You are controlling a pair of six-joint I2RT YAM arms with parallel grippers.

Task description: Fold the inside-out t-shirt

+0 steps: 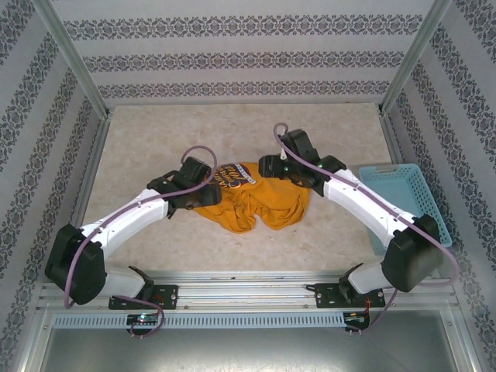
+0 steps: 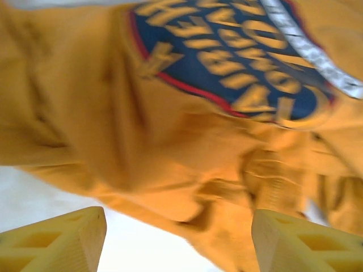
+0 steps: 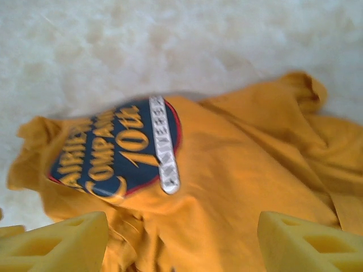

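Mustard t-shirt (image 1: 252, 198) lies bunched, probably mid-fold; left gripper (image 2: 181, 241) and right gripper (image 3: 181, 241) gape empty, needing fresh edge grasps next.

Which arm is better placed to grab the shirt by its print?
Probably left: left pincer, open, is close against the t-shirt beside the print; right pincer, also open, stands farther off.

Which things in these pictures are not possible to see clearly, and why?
- Top view: the print on the t-shirt is too small to read.
- Left wrist view: its lettering is blurred and cut by the top edge.
- Top view: the right arm hides the near left part of the basket.
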